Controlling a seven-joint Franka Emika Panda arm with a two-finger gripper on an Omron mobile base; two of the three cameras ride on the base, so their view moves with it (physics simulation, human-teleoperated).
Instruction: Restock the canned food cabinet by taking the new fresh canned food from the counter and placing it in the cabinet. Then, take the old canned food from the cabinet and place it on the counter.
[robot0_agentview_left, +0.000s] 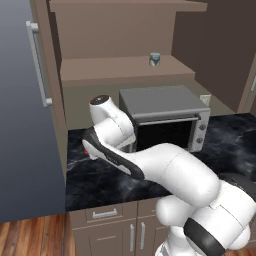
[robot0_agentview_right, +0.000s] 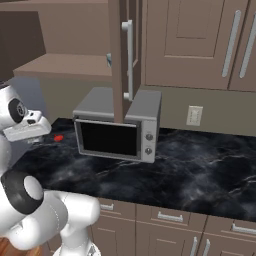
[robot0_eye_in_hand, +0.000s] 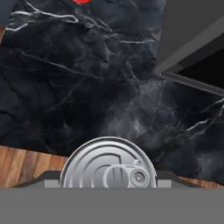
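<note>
Above the table (robot0_eye_in_hand: 78, 87) near its front left edge, hand holds flat tin (robot0_eye_in_hand: 107, 168); releasing this close to the edge risks it falling off.

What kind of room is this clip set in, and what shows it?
A rendered kitchen. A grey microwave stands on a black marble-look counter with white veining, light brown drawers with silver handles sit below it, and a brown wooden wall cabinet holds a small labelled can on its shelf.
</note>
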